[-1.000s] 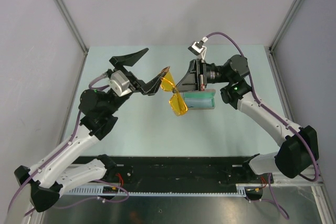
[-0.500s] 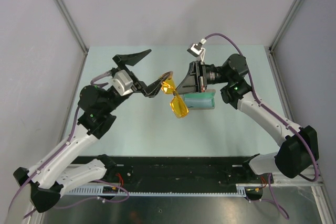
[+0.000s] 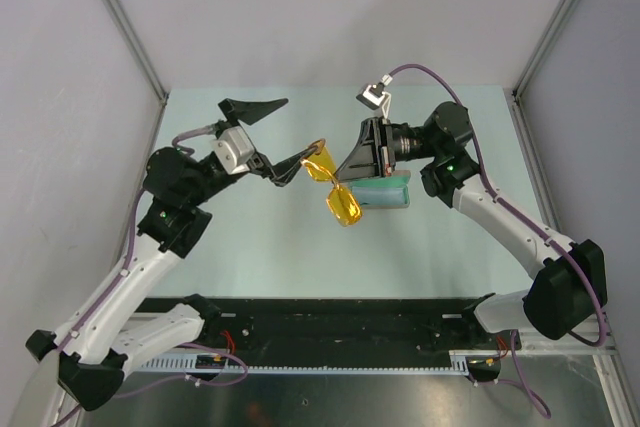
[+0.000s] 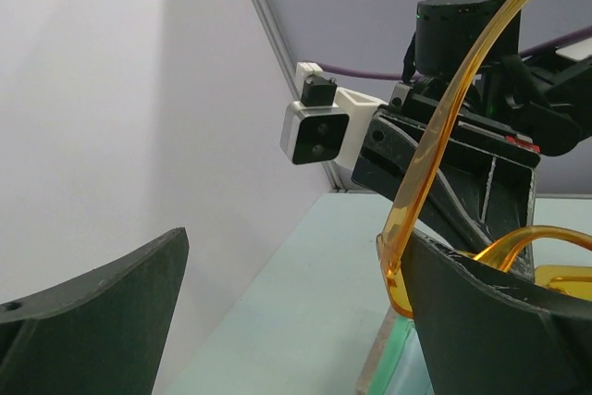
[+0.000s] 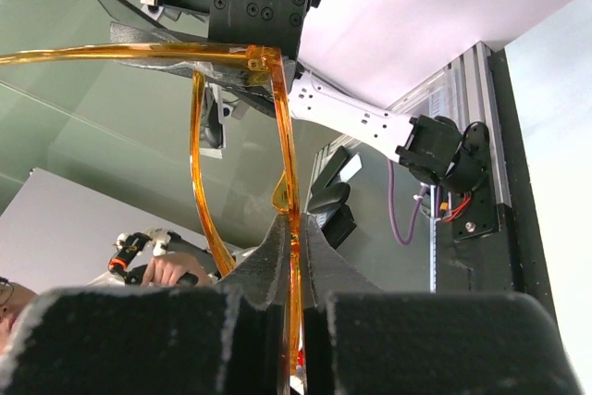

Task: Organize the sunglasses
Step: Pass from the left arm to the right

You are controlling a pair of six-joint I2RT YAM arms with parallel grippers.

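Right pincer [image 5: 294, 233] is pinching the sunglasses [image 3: 345, 205] by the frame, holding them above the table [image 3: 250, 237], just beside the open case [image 3: 386, 193]. Left pincer [image 3: 268, 142] is staying spread and has tilted and sunk slightly over the last second, its lower finger now at the near temple. Casing is still pending.
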